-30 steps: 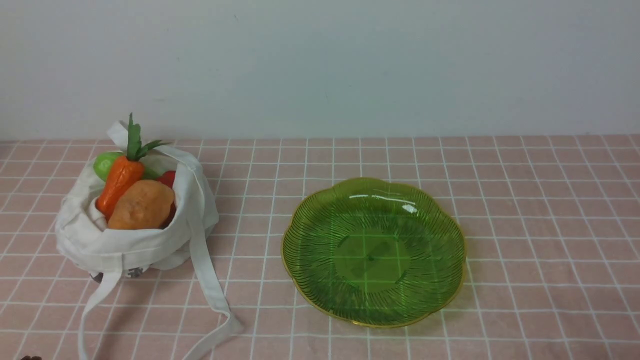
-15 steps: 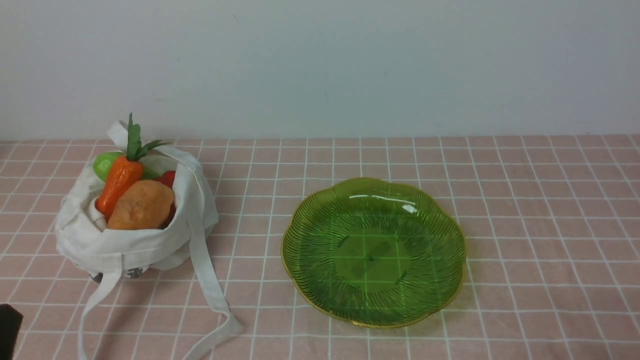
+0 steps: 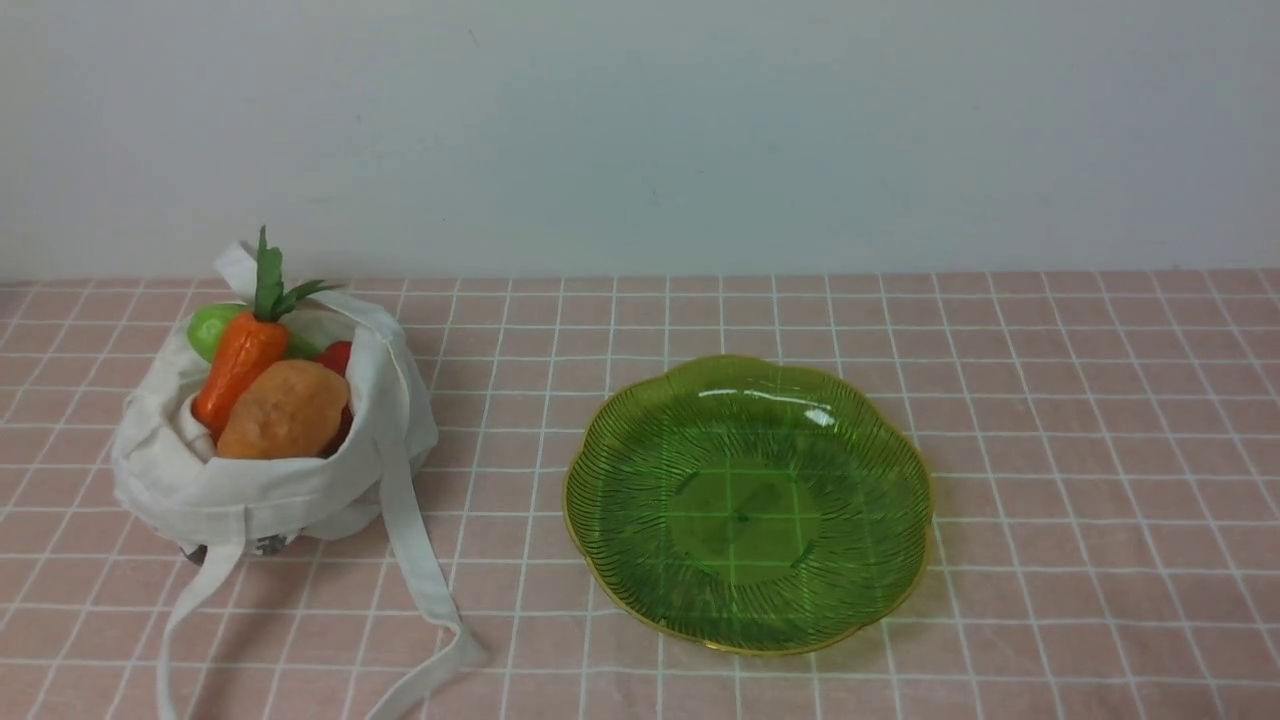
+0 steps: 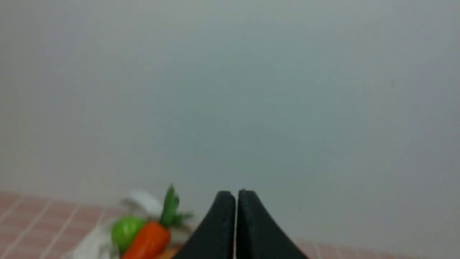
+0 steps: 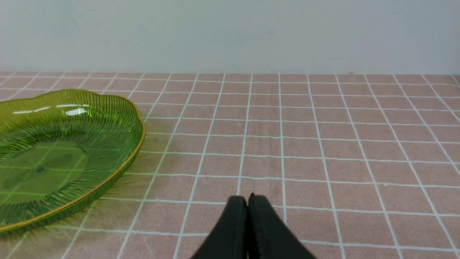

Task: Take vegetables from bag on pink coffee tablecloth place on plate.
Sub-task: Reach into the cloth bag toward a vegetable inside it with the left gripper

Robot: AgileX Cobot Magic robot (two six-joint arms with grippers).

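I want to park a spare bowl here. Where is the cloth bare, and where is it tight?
Widest: tablecloth right of the plate. Also the strip between plate and wall. Tighter: between bag and plate, where a strap trails. The bag is packed with vegetables.

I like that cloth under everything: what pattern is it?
The tablecloth is pale pink with a thin white grid, clearest in the right wrist view.

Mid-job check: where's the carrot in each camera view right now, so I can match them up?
Front view: carrot in the bag at the left, leaves up.
Left wrist view: carrot, blurred, near the left gripper, jaws shut.
Right wrist view: not in it.
Shared landmark: the green cucumber beside the carrot in both; the pink tablecloth shows in all three.
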